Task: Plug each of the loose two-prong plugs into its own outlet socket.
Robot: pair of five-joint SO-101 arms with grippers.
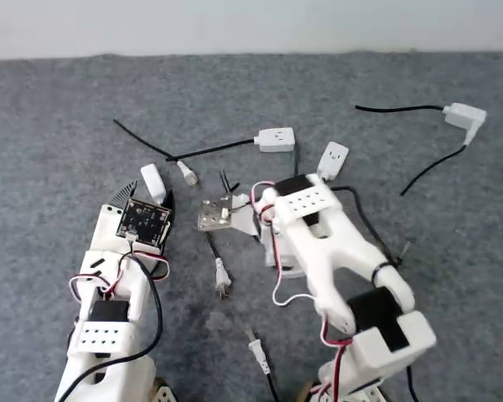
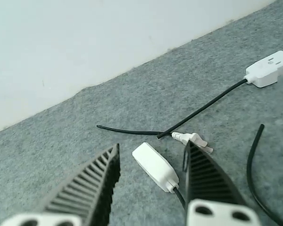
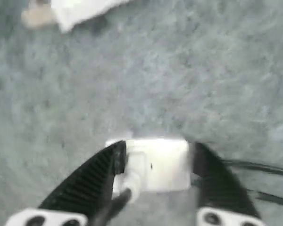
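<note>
A small white outlet socket (image 2: 155,167) lies on the grey carpet between the fingers of my left gripper (image 2: 152,148), which is open and clear of it on both sides; in the high view this socket (image 1: 153,182) is at the left gripper (image 1: 148,191). My right gripper (image 3: 158,147) is opening around another white socket (image 3: 162,165), with a plug-like white piece (image 3: 132,174) against its face. In the high view that socket (image 1: 214,213) is at table centre, at the right gripper (image 1: 226,213). Loose plugs lie at three spots: one (image 1: 187,174), a second (image 1: 222,280), a third (image 1: 258,352).
More white sockets lie farther back: one on a black cord (image 1: 276,139), one beside the right arm (image 1: 333,159), one at far right (image 1: 464,115). Black cords (image 1: 142,141) cross the carpet. A pale wall (image 1: 251,25) bounds the far side.
</note>
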